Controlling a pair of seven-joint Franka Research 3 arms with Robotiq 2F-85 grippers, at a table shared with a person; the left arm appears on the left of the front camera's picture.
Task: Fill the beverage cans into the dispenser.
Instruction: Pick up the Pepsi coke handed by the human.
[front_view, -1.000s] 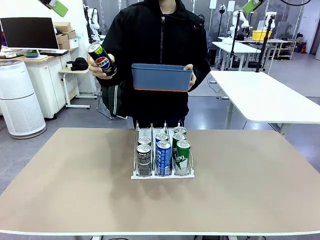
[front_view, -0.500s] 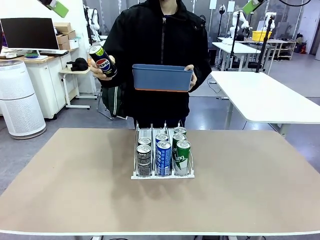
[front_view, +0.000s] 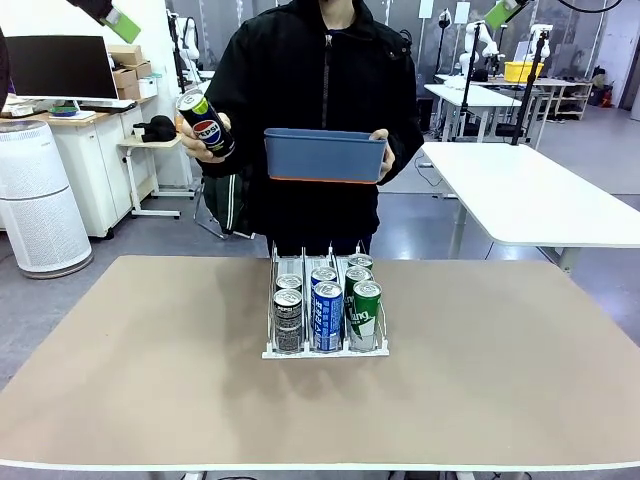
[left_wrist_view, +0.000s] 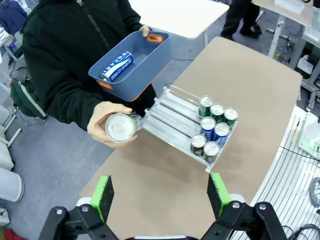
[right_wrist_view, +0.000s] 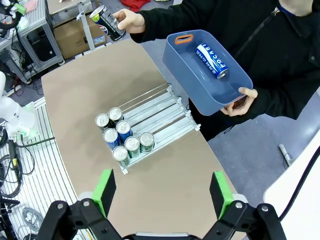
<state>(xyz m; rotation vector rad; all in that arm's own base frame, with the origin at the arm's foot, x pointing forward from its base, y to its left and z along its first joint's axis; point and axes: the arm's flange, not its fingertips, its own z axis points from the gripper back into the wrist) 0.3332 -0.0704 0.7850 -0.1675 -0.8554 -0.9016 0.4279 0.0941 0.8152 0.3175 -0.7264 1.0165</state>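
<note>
The dispenser (front_view: 322, 352) stands mid-table with several beverage cans (front_view: 327, 312) in it: black in the left lane, blue in the middle, green on the right. Behind the table a person holds a black Pepsi can (front_view: 205, 122) in one hand and a blue tub (front_view: 324, 156) in the other. A blue can (right_wrist_view: 212, 60) lies in the tub (right_wrist_view: 200, 87). My left gripper (left_wrist_view: 160, 195) hangs open high up to the left of the dispenser (left_wrist_view: 172, 112) and the held can (left_wrist_view: 120, 127). My right gripper (right_wrist_view: 162, 192) is open too, high up to the right of the dispenser (right_wrist_view: 160, 112).
In the front view, one green pad (front_view: 120, 20) of the left gripper shows at the top left edge and one green pad (front_view: 500, 12) of the right at the top right. The brown table (front_view: 500, 380) has bare room on both sides of the rack.
The left gripper's finger at the top left edge has shifted slightly. The person holds the can and the tub much as before.
</note>
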